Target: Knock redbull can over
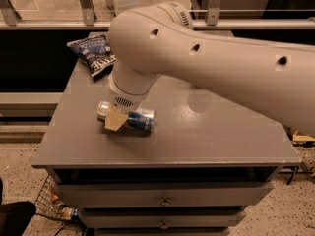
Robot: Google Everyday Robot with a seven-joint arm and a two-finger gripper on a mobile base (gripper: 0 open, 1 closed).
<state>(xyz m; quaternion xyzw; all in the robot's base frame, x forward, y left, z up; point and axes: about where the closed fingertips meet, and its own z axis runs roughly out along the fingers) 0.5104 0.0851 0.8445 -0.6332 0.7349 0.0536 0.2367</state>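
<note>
The redbull can (140, 121) lies on its side on the grey table (206, 136), near the front left, its silver top pointing left. My gripper (116, 115) comes down from the big white arm (206, 58) and is shut on the can near its top end. One tan finger pad (114, 120) lies across the front of the can. The other finger is hidden behind the can.
A blue chip bag (94, 53) lies at the table's back left corner. The arm covers the back middle of the table. Drawers (162, 195) sit below the table's front edge. A wire basket (51, 203) stands on the floor at the lower left.
</note>
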